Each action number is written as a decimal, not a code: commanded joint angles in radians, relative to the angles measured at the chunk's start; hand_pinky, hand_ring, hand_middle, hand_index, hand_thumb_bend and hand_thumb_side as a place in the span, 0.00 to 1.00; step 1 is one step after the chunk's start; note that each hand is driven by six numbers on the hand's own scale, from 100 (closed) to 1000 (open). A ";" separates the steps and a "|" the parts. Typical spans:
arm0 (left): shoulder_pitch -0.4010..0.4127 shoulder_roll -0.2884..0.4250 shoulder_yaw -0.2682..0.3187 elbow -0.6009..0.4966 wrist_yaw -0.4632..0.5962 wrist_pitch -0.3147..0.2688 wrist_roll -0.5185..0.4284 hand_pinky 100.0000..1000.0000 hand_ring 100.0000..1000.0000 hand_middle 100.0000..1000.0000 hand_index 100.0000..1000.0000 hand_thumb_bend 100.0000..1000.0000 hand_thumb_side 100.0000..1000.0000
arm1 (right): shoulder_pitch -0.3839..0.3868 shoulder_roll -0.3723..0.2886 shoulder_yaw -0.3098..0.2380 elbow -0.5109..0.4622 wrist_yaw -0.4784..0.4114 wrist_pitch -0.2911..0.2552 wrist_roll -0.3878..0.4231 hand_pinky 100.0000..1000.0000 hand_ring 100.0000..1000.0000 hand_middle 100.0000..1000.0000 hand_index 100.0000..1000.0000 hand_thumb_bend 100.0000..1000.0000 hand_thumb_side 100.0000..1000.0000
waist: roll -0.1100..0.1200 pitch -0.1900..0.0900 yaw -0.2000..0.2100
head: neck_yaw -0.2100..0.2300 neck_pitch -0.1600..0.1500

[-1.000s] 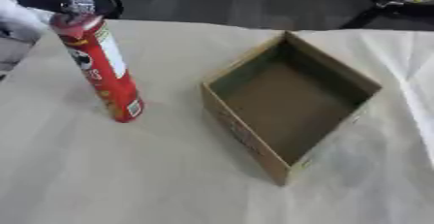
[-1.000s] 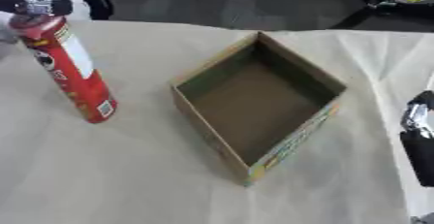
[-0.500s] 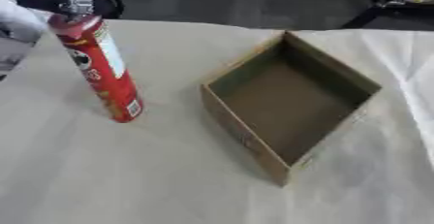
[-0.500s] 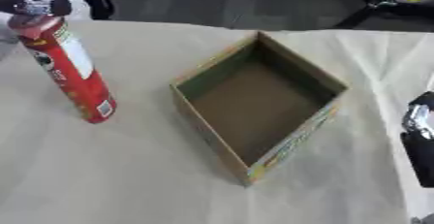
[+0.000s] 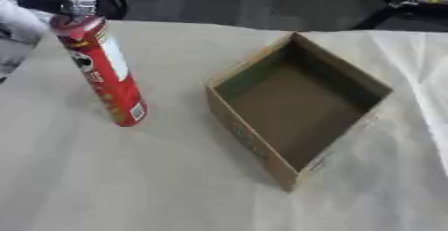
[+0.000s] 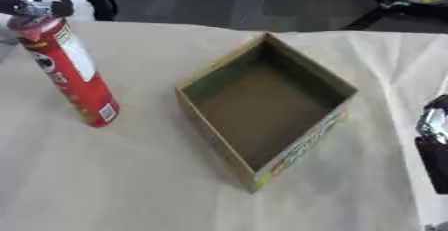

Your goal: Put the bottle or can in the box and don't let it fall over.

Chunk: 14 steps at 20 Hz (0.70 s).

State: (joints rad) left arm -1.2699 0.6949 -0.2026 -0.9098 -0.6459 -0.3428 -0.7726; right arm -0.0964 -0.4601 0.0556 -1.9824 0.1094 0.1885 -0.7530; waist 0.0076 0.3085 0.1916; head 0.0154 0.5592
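Unmoved can (image 5: pixel 101 71), cloth-covered table (image 5: pixel 131 185).

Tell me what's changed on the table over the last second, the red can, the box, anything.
Nothing has visibly changed. The tall red can stands upright on the cloth left of the open cardboard box, apart from it, and the box is empty as before. A dark part of the robot's right arm shows at the right edge of the right eye view, in the same place; both robot hands can be made out.

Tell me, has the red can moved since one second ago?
No. The red can stands at the same spot left of the cardboard box as before, upright on the table.
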 commanded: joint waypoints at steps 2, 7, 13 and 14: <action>-0.016 0.025 0.017 -0.041 0.061 -0.091 -0.134 0.81 0.92 0.90 0.85 0.24 1.00 | -0.004 -0.009 -0.011 -0.018 -0.003 -0.002 -0.003 0.30 0.72 0.95 0.96 0.00 0.58 | -0.003 -0.010 0.001 | 0.004 -0.012; -0.015 0.031 0.027 -0.086 0.096 -0.047 -0.134 0.81 0.93 0.90 0.85 0.20 1.00 | -0.003 -0.007 -0.012 -0.018 -0.004 -0.002 -0.003 0.30 0.72 0.95 0.96 0.00 0.58 | -0.003 -0.008 0.001 | 0.003 -0.010; -0.012 0.034 0.018 -0.130 0.168 -0.033 -0.134 0.81 0.92 0.90 0.85 0.16 1.00 | -0.003 -0.006 -0.012 -0.018 -0.006 -0.001 -0.004 0.30 0.72 0.95 0.96 0.00 0.58 | -0.004 -0.007 0.000 | 0.002 -0.006; -0.010 0.038 0.010 -0.142 0.178 -0.034 -0.134 0.81 0.92 0.90 0.85 0.17 1.00 | -0.002 -0.006 -0.012 -0.018 -0.006 -0.001 -0.004 0.30 0.72 0.95 0.96 0.00 0.58 | -0.004 -0.007 0.000 | 0.002 -0.005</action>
State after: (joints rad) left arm -1.2650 0.6952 -0.1955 -1.0269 -0.4857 -0.2943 -0.8212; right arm -0.0957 -0.4568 0.0504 -1.9824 0.1084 0.1887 -0.7532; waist 0.0028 0.3168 0.1918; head 0.0156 0.5596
